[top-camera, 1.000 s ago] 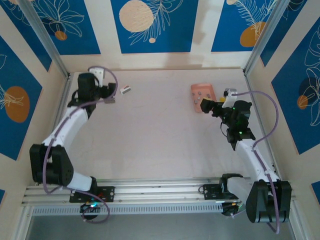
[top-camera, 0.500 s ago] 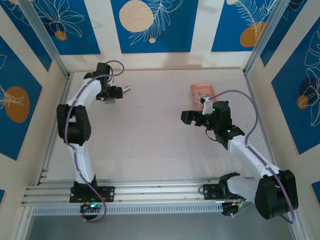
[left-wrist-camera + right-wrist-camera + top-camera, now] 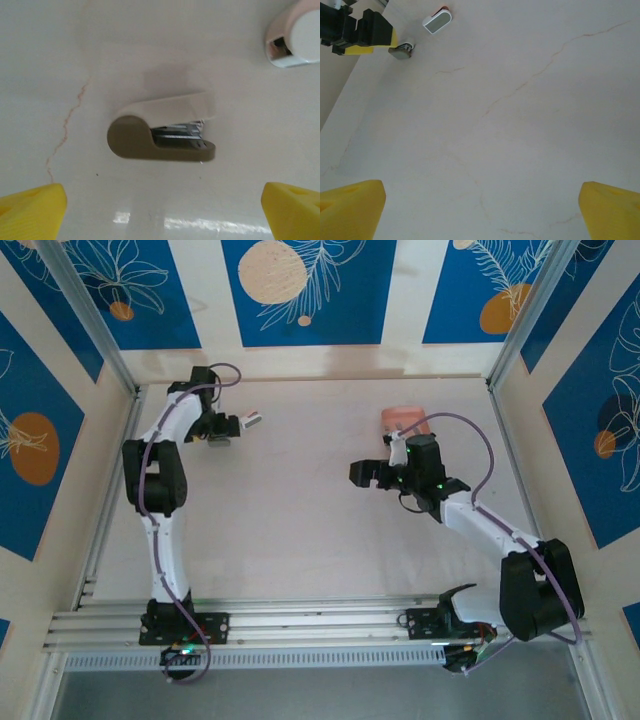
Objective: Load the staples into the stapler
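The left claw [image 3: 161, 212] is spread wide over the stapler [image 3: 162, 132], and the right claw [image 3: 480, 210] is spread wide too. The stapler should be gripped gently around its middle.

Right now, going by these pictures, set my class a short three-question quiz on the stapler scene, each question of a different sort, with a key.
1. True or false: the left gripper is clamped on the stapler.
2. The pink tray sits on which part of the table? A) the left side, B) the right side, C) the near edge by the arm bases.
3. Fill in: the right gripper has its jaws ____.
Key: 1 false, it is open and the stapler lies free on the table; 2 B; 3 open.
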You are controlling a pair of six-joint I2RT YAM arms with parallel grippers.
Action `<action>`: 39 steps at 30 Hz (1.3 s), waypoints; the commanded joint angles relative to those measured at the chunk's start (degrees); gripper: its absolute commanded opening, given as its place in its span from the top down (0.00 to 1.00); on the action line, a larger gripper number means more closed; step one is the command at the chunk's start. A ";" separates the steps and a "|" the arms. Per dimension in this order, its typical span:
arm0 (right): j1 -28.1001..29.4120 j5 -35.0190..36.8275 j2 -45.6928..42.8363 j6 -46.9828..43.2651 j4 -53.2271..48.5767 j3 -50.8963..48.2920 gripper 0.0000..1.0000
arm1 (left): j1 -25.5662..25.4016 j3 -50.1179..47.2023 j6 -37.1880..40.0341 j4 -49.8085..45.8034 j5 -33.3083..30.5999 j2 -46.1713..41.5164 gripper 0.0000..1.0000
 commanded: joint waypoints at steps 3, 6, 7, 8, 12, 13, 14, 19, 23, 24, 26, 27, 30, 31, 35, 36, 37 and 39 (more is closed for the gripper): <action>0.86 -0.99 2.24 -2.72 -1.98 3.68 0.01 | 0.83 4.91 0.73 -3.44 1.24 4.77 0.00; 1.19 -0.91 2.90 -2.78 -2.20 4.37 0.01 | 0.88 6.06 1.07 -3.24 2.39 6.07 0.02; 1.21 -0.95 3.10 -2.73 -2.18 4.45 0.01 | 0.91 6.60 1.00 -3.19 2.38 6.56 0.04; 1.29 -0.96 3.16 -2.67 -2.10 4.54 0.01 | 0.91 7.04 0.85 -3.23 2.14 7.04 0.04; 1.73 -1.25 3.26 -3.91 -2.64 5.11 0.01 | 0.92 8.68 0.61 -3.31 1.94 8.68 0.04; 1.90 -1.07 3.22 -4.26 -2.95 5.40 0.01 | 0.92 9.42 0.55 -3.72 1.76 9.40 0.04; 1.92 -0.84 3.24 -4.61 -3.22 5.62 0.01 | 0.92 10.41 0.72 -4.16 1.56 10.02 0.04; 2.09 -0.66 3.38 -5.39 -3.80 6.25 0.01 | 1.01 12.17 1.07 -4.73 2.61 12.14 0.09; 2.46 -1.04 3.59 -6.27 -4.43 6.80 0.01 | 1.00 12.20 1.47 -4.64 2.71 12.68 0.16; 2.54 -0.94 3.68 -6.30 -4.61 6.88 0.01 | 1.01 12.21 1.61 -4.64 2.50 12.70 0.16; 2.70 -0.73 3.86 -6.44 -4.77 6.98 0.00 | 1.01 12.26 1.94 -4.64 1.93 12.82 0.18; 2.68 -0.71 3.98 -6.30 -4.69 7.00 0.00 | 1.05 12.26 2.16 -4.64 1.91 12.78 0.18; 2.71 -0.86 4.22 -6.22 -4.63 7.19 0.00 | 1.00 12.22 2.55 -4.55 1.92 12.87 0.20; 2.86 -0.92 4.31 -6.25 -4.69 7.26 0.00 | 1.03 12.26 2.65 -4.63 1.83 12.87 0.20; 2.99 -0.54 4.31 -6.32 -5.05 7.62 0.00 | 1.01 12.24 2.83 -4.73 2.18 12.71 0.23; 3.05 -0.37 4.27 -6.33 -5.10 7.66 0.00 | 1.01 12.25 2.91 -4.81 2.30 12.69 0.24; 3.08 -0.12 4.21 -6.30 -5.20 7.63 0.00 | 1.01 12.27 2.92 -4.90 2.29 12.56 0.25; 3.06 0.28 4.07 -6.28 -5.25 7.67 0.00 | 1.00 12.22 3.14 -5.08 2.29 12.35 0.27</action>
